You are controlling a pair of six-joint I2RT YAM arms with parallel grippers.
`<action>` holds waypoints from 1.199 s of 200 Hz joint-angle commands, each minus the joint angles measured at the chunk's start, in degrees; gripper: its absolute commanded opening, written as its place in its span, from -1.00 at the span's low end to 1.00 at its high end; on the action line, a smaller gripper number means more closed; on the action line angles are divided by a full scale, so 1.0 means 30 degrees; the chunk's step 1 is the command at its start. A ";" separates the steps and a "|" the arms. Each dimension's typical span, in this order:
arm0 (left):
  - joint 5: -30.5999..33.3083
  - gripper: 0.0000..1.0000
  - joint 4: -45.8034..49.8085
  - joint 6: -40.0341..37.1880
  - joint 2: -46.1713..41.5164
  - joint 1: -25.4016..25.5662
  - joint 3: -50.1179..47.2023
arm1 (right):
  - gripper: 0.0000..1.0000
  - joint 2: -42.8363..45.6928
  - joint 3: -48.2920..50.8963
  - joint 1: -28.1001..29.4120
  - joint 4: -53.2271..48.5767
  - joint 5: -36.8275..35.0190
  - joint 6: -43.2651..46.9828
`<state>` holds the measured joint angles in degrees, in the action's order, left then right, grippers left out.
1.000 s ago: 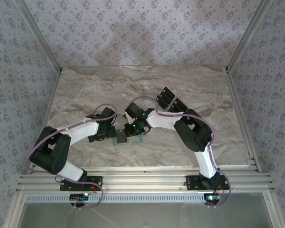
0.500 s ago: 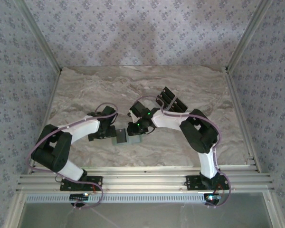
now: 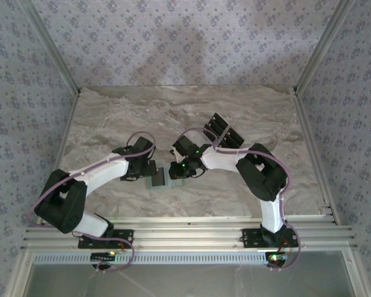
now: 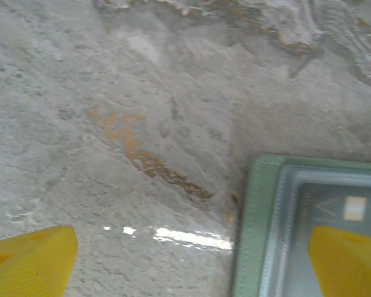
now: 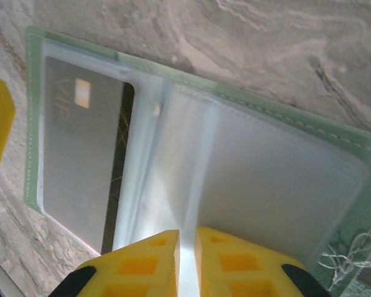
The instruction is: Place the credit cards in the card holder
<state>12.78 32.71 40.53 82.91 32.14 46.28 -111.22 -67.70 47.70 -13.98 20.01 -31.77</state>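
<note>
The pale green rectangular card holder (image 5: pixel 266 167) is laid open on the marbled grey tabletop (image 4: pixel 142 93) (a grey card (image 5: pixel 80 154) is seen in one pocket). Its middle fold is just under the part-open right tool (image 5: pixel 186 247); the left tool (image 4: pixel 191 247) is spread wide over its edge.

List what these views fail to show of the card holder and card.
Top external: card holder too small to read.
Left wrist: holder cut by right and bottom edges; yellow fingertip covers the card.
Right wrist: card's print faint under the clear sleeve; right end effector hides the near edge.
</note>
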 commanded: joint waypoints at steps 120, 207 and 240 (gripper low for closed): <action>0.0050 0.93 -0.1323 -0.0418 0.2107 0.0442 0.0696 | -0.72 0.0696 0.1915 -0.1456 -0.1105 -0.2980 -0.1652; 0.0342 0.95 -0.0300 -0.0388 -0.0712 -0.0769 -0.0211 | -0.71 0.2051 -0.0045 -0.1143 -0.1479 -0.0963 0.0546; 0.0050 0.95 -0.0614 -0.0361 -0.0672 -0.1023 -0.1010 | -0.73 0.1301 -0.1187 -0.0801 -0.1795 -0.0763 0.0696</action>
<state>12.82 29.39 39.88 81.12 29.26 45.30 -106.50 -67.92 44.29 -16.69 16.91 -31.24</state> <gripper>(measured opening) 0.974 0.141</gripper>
